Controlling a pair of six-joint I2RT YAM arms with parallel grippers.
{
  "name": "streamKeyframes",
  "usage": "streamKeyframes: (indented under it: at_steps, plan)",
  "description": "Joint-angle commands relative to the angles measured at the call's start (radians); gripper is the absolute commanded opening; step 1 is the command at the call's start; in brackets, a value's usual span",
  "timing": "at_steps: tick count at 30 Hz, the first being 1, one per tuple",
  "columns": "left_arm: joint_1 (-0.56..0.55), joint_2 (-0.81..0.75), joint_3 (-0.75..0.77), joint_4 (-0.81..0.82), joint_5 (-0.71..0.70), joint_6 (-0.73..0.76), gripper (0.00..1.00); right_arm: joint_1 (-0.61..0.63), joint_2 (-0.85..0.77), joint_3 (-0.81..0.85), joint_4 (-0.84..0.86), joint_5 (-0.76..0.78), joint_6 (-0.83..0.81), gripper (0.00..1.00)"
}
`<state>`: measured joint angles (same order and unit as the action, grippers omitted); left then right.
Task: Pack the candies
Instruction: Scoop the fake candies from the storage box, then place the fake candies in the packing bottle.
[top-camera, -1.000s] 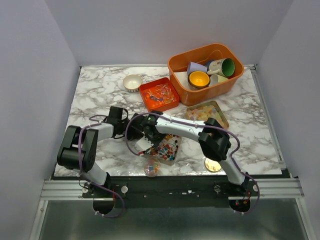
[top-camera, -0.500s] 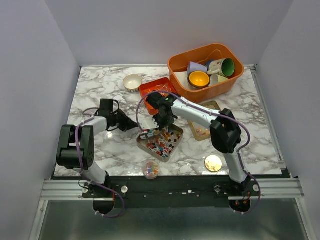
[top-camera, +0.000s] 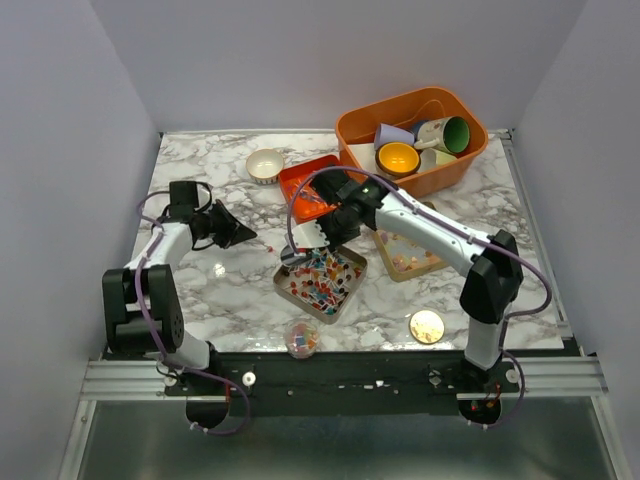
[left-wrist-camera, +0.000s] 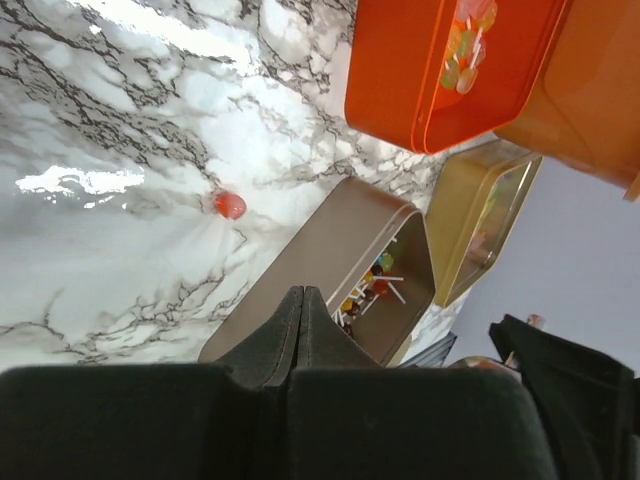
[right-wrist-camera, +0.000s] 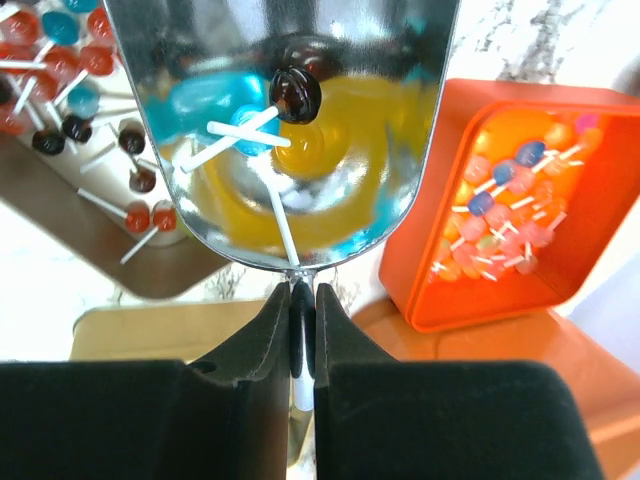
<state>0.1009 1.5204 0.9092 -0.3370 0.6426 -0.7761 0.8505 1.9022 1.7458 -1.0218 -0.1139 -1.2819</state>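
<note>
The candies, bright lollipop-like pieces on white sticks, fill a brown tin (top-camera: 345, 290) mid-table, shown too in the right wrist view (right-wrist-camera: 60, 120). More candies lie in an orange tray (top-camera: 300, 178) (right-wrist-camera: 520, 210), and pale ones in a gold tin (top-camera: 405, 252). My right gripper (top-camera: 322, 232) (right-wrist-camera: 302, 300) is shut on the handle of a metal scoop (top-camera: 293, 256) (right-wrist-camera: 290, 190) above the brown tin's back edge. The scoop holds a dark candy (right-wrist-camera: 295, 92) and white sticks. My left gripper (top-camera: 238, 236) (left-wrist-camera: 302, 292) is shut and empty, left of the tin. One red candy (left-wrist-camera: 229, 204) lies loose on the marble.
An orange basket (top-camera: 455, 165) of coloured cups stands at the back right. A white bowl (top-camera: 265, 163) sits behind the left gripper. A gold disc (top-camera: 427, 325) and a small round container of sweets (top-camera: 303, 338) lie near the front edge.
My right arm carried the scoop from the tin up and back toward the orange tray. The left arm swung away to the left.
</note>
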Motion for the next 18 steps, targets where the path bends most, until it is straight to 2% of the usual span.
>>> streamKeyframes:
  at_steps: [1, 8, 12, 18]
  plan:
    - [0.010, -0.089, -0.041, -0.076, -0.007, 0.115, 0.00, -0.002, -0.087, -0.029, -0.076, 0.008, -0.049, 0.01]
    - [0.034, -0.253, -0.157, -0.028, -0.073, 0.075, 0.00, 0.028, -0.159, -0.061, -0.204, 0.167, -0.149, 0.01]
    - [0.056, -0.330, -0.190, 0.004, -0.119, 0.054, 0.07, 0.099, -0.216, -0.140, -0.210, 0.250, -0.185, 0.01]
    - [0.089, -0.399, -0.199, -0.011, -0.136, 0.049, 0.08, 0.217, -0.244, -0.219, -0.248, 0.376, -0.154, 0.01]
